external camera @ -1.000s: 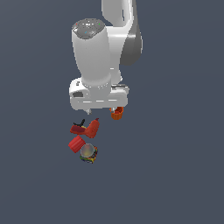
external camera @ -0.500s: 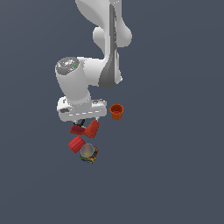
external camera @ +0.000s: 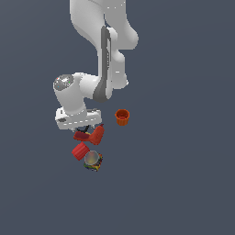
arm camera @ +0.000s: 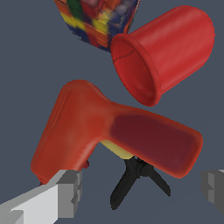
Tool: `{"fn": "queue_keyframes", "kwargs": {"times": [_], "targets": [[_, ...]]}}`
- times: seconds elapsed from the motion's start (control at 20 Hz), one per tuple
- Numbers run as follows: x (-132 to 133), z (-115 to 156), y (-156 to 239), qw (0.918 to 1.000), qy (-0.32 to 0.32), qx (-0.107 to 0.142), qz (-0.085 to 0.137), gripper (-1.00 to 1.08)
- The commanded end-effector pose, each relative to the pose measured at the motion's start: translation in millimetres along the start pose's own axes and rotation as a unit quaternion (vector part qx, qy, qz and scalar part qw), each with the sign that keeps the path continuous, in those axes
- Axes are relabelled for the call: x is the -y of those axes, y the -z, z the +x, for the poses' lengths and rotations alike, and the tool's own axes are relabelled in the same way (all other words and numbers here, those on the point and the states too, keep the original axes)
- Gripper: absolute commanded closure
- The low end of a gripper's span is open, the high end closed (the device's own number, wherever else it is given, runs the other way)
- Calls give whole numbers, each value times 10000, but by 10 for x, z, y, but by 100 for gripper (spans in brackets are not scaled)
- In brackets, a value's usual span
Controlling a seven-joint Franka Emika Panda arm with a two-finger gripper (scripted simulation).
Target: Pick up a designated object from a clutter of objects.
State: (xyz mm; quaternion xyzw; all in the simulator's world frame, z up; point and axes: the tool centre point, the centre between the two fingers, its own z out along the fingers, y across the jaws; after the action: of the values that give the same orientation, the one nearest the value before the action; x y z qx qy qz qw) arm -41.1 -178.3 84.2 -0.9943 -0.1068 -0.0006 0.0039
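The designated object [external camera: 81,135] is a small black and yellow clamp at the near edge of the clutter, next to the bright red L-shaped item [external camera: 97,134]. In the wrist view its thin black prongs [arm camera: 131,181] stick out from under the bright red item [arm camera: 74,127]. My gripper [external camera: 85,128] hangs just above it, open and empty, and its two grey fingers [arm camera: 68,192] straddle the prongs; it also shows in the wrist view [arm camera: 141,188]. The red ribbed cylinder [external camera: 80,150] and the multicoloured can [external camera: 93,160] lie close by.
The orange ribbed cup [external camera: 122,117] stands apart on the exterior view's right. In the wrist view the red cylinder [arm camera: 164,50] lies on its side, mouth towards the bright red item, with the can [arm camera: 98,19] behind it. A plain dark grey floor [external camera: 183,183] surrounds the clutter.
The arm has swung to the exterior view's left and lowered. The hand has left the orange cup, which now shows fully, and sits over the black and yellow clamp.
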Motion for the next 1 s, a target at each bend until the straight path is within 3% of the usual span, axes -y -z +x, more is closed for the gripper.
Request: {"fn": "queue_keyframes", "kwargs": {"times": [0.0, 0.6, 0.95], "targets": [[-66, -80, -96, 10000, 55, 1, -19, -92], [-131, -173, -239, 9999, 95, 14, -34, -92], [-132, -185, -529, 9999, 101, 12, -37, -92]]}}
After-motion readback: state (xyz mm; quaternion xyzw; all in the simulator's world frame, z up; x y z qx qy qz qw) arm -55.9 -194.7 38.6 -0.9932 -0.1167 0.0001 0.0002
